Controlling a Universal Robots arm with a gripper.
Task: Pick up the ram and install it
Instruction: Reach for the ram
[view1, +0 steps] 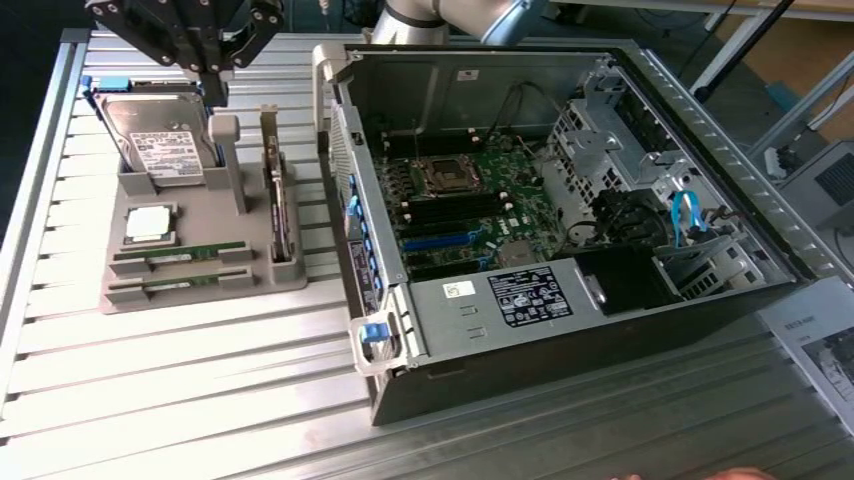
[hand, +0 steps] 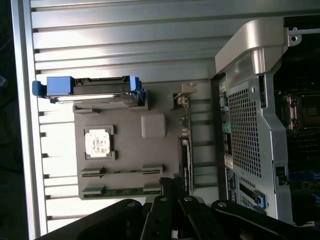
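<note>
Ribbed aluminium table (view1: 200, 400) bearing a grey fixture (view1: 200, 215). In the fixture's nearest slots lie two ram sticks (view1: 180, 256), side by side. Behind them sit a processor chip (view1: 147, 225) and an upright hard drive (view1: 160, 135). The gripper (view1: 214, 95) hangs above the fixture's far end, clenched and empty. At the exterior view's right of the fixture stands an open computer case (view1: 454, 310). The room beyond it is indistinct.

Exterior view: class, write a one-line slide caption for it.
Shut jaws hover above the grey parts tray, where a ram stick and its twin lie slotted, beside the open computer case.
</note>
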